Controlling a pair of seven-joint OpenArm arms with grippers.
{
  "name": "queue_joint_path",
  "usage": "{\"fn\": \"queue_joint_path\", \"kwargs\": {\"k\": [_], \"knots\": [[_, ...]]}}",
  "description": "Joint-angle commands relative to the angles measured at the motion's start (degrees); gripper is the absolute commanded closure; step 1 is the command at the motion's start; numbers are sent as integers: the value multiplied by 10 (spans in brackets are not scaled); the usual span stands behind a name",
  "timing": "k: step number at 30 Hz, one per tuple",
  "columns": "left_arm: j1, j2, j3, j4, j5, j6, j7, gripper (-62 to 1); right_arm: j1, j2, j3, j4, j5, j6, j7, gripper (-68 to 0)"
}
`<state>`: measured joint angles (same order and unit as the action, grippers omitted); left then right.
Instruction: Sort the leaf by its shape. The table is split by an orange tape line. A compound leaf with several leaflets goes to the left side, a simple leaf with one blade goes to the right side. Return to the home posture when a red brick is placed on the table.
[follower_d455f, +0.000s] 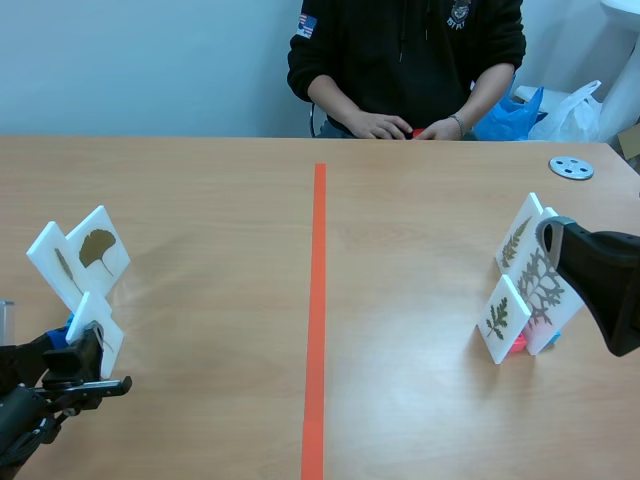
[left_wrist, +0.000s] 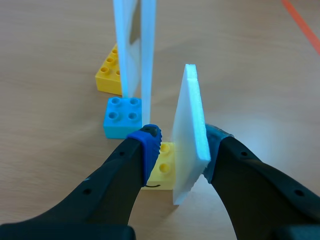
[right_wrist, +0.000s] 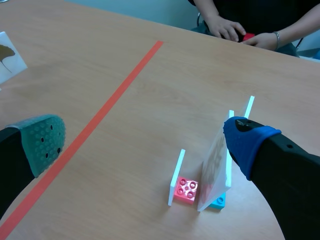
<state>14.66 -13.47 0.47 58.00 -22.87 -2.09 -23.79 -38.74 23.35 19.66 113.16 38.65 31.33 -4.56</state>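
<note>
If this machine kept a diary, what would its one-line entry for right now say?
left pincer: open, straddling white card on yellow brick | right pincer: open over leaf cards | person's hands: at far edge

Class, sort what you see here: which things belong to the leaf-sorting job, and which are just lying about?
Job: left leaf cards; right leaf cards; orange tape line; left pincer, open around one card; red piece at the person's hands.
Lying about: grey disc; blue bag; white bag.
</note>
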Motion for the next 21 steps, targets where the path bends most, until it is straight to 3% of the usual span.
{"fn": "queue_joint_path", "kwargs": {"k": [1, 10, 21], "knots": [[1, 1, 0, 16, -1, -1, -12, -224, 6, 8, 6, 8, 8, 0, 8, -679], [36, 1, 0, 64, -19, -6, -37, -406, 6, 8, 6, 8, 8, 0, 8, -679], [127, 1, -47, 248, -18, -7, -48, -418, 6, 8, 6, 8, 8, 0, 8, -679]]}}
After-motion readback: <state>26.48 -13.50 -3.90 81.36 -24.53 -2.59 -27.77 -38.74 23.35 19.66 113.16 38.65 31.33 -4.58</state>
